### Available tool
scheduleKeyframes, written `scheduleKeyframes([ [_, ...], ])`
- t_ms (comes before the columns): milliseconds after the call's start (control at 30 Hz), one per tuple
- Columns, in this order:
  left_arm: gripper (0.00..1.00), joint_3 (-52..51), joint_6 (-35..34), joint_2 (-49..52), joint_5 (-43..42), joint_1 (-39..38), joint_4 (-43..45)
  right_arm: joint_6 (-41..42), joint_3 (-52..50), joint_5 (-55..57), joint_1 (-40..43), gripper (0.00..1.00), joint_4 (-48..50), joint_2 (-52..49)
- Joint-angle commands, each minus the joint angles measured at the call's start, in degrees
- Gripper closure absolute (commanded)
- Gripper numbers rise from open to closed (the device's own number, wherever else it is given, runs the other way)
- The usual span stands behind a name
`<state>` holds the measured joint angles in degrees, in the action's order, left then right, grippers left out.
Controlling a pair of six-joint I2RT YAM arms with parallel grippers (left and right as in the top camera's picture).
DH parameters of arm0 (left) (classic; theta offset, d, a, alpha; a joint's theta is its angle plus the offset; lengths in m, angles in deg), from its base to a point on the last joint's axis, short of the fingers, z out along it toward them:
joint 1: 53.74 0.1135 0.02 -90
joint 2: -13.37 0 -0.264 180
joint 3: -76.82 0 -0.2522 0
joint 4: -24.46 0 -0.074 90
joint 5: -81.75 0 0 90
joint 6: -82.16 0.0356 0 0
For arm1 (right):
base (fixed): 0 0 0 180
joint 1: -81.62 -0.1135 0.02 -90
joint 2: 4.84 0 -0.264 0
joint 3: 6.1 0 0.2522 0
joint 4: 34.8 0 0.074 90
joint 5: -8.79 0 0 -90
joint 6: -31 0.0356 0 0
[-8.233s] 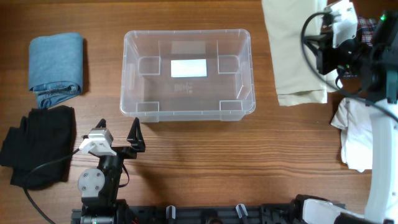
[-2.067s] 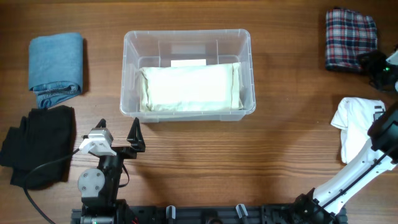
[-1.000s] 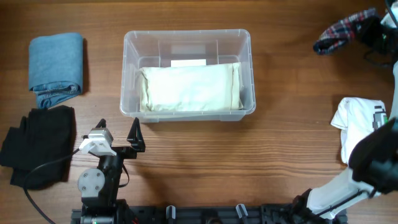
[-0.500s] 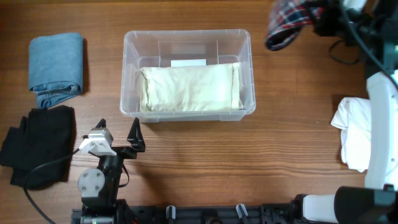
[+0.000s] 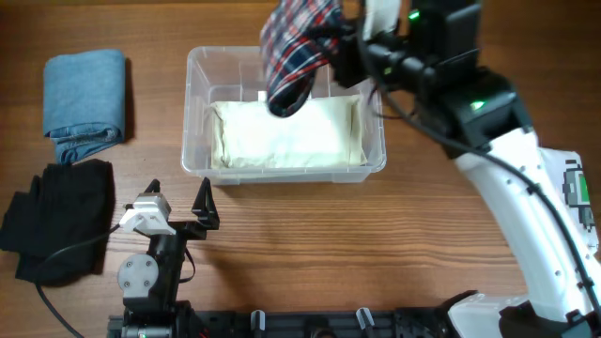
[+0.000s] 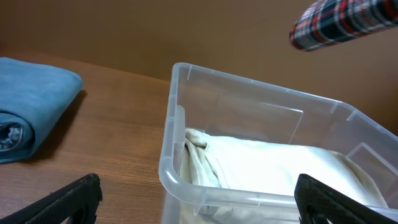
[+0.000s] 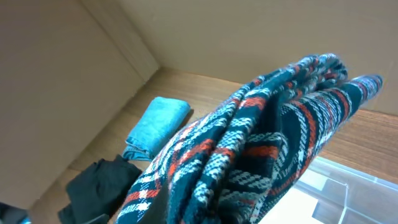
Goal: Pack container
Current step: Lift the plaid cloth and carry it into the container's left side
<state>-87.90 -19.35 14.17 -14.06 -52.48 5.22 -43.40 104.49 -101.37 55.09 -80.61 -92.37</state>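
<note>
Overhead, a wood-grain counter [image 5: 300,235] is seen with the container [image 5: 191,113] set at its middle, one long side turned toward the arms' base. A folded cream cloth [image 5: 282,131] is laid flat across the container's floor, filling most of it. A plaid cloth [image 5: 293,47] of dark blue, red and white is held bunched by the right gripper [image 5: 340,42], whose fingers are clenched on it. The cloth is hung in the air over the container's far edge, clear of the cream cloth.

At the counter's left end a folded blue denim piece [image 5: 84,99] is laid, with a crumpled black garment [image 5: 56,221] just beside it on the near side. A white garment [image 5: 590,183] is glimpsed at the right edge, partly hidden by the right arm. The left gripper [image 5: 178,205] is parked near the front edge, its tips close to the container's near left corner, its fingers [image 6: 74,198] spread wide with nothing held between them.

From the left wrist, a plain brown wall is shown behind the counter, and the plaid cloth is seen well above the clear rim, a height the overhead view cannot settle. From the right wrist, pale tan walls meeting at a corner are shown. The plaid folds fill the middle of that frame, and the fingers gripping them are hidden.
</note>
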Motion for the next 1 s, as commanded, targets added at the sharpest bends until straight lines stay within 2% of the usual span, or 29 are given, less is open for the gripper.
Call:
scheduleKeyframes([
  [0, 0.0, -0.4, -0.6, -0.4, 0.3, 0.5, 0.1, -0.6, 0.2, 10.4, -5.2, 0.96, 2.0, -3.1],
  [267, 0.0, -0.4, -0.6, -0.4, 0.3, 0.5, 0.1, 0.9, 0.2, 14.4, -13.6, 0.96, 9.1, -14.6],
  [467, 0.0, -0.4, -0.6, -0.4, 0.3, 0.5, 0.1, 0.2, 0.2, 14.6, -14.3, 0.96, 14.2, -20.1],
  [967, 0.0, -0.4, -0.6, -0.4, 0.3, 0.5, 0.1, -3.6, 0.2, 19.7, -19.3, 0.96, 20.3, -25.8],
])
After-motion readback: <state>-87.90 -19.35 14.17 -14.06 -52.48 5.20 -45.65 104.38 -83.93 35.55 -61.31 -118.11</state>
